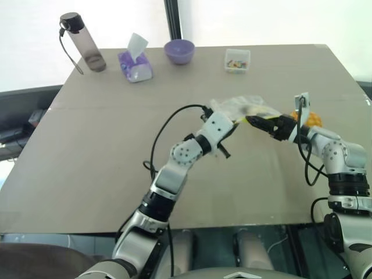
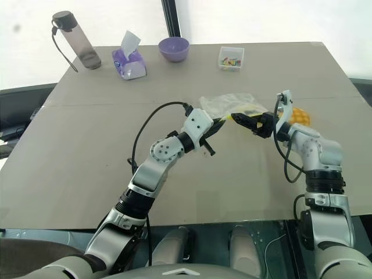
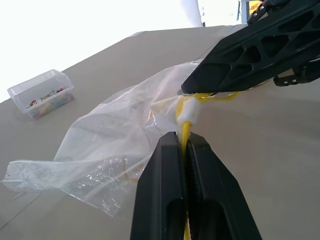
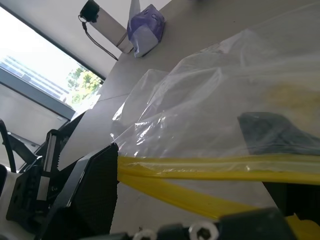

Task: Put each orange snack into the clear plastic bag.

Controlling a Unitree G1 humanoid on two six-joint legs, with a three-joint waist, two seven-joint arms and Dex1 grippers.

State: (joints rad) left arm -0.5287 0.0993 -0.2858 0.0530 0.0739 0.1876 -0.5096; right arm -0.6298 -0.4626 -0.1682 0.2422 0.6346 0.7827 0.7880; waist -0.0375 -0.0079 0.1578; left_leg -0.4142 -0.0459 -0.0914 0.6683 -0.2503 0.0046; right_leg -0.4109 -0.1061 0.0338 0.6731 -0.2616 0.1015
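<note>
The clear plastic bag [image 1: 241,106] lies crumpled at mid-table, its yellow strip [image 3: 186,131] lifted off the surface. My left gripper [image 3: 182,142] is shut on that strip, fingers pressed together around it. From the other side my right gripper [image 1: 254,121] meets the bag's mouth with its jaws standing apart; one finger [image 4: 272,131] shows dark through the plastic. The orange snack [image 1: 313,119], a yellow-orange bun, sits on the table just behind my right wrist, outside the bag.
Along the table's [image 1: 87,163] far edge stand a grey water bottle [image 1: 84,43], a purple tissue pack [image 1: 135,64], a purple bowl [image 1: 179,51] and a small clear box of colourful bits [image 1: 237,60]. Black cables loop off both arms.
</note>
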